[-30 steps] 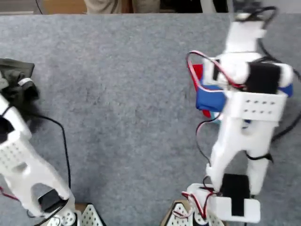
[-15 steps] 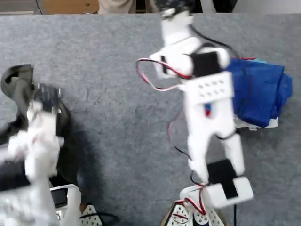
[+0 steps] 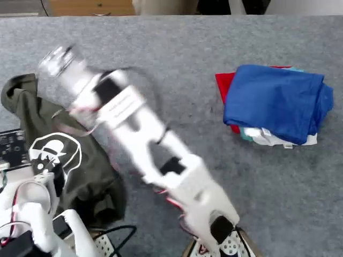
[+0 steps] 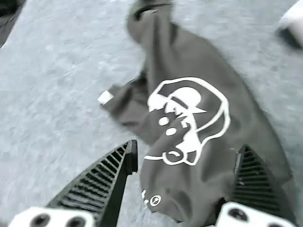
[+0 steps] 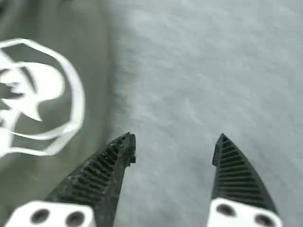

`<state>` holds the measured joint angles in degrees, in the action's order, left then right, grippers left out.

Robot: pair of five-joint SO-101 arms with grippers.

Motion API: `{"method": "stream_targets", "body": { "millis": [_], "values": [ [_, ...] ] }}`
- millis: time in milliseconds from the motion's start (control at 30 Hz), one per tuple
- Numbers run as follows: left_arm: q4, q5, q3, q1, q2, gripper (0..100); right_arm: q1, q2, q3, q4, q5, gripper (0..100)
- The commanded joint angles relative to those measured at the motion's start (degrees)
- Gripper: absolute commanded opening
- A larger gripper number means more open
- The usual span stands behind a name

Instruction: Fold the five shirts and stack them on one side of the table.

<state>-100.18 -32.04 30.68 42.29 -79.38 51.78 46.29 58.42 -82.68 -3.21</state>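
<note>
An olive shirt (image 3: 80,160) with a white skull print lies crumpled at the table's left. My left arm (image 3: 32,214) stands at the front left. Its gripper (image 4: 184,156) is open well above the shirt (image 4: 199,94), the print between the two fingers. My right arm (image 3: 128,118) stretches from the front middle diagonally to the far left, over the shirt's far part. Its gripper (image 5: 174,142) is open above bare grey cloth, with the printed shirt (image 5: 42,94) just beside one finger. At the right lies a folded stack with a blue shirt (image 3: 273,101) on top of red, teal and white ones.
The grey table cloth (image 3: 187,59) is bare between the olive shirt and the stack. Cables and the arm bases (image 3: 214,243) sit along the front edge. A wooden piece (image 3: 88,6) stands beyond the far edge.
The right arm has swung from the stack on the right across the table to the olive shirt. The left arm has drawn back toward the front, and the shirt now lies more spread out.
</note>
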Motion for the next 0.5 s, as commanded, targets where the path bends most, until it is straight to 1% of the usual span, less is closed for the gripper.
{"method": "stream_targets", "body": {
  "millis": [0,133,233,300,400,467],
  "values": [
    [0.4,0.7,-1.8,10.5,0.0,32,6.2,9.5,15.0,-1.7,-0.3,27.1],
    [3.3,0.7,0.0,23.5,0.0,32,8.5,17.8,24.7,-5.9,-0.5,27.1],
    [3.1,0.7,0.6,29.7,0.0,32,9.6,21.4,28.6,-6.2,-0.5,27.0],
    [2.1,0.7,0.0,31.8,-0.4,32,11.1,22.4,28.9,-6.2,-0.6,27.0],
    [0.8,0.7,-1.0,32.2,-0.6,32,13.4,22.7,28.8,-6.3,-0.6,27.0],
    [0.4,0.7,-2.0,32.2,-0.6,32,14.9,22.5,28.4,-6.4,-0.6,23.9]
  ]
}}
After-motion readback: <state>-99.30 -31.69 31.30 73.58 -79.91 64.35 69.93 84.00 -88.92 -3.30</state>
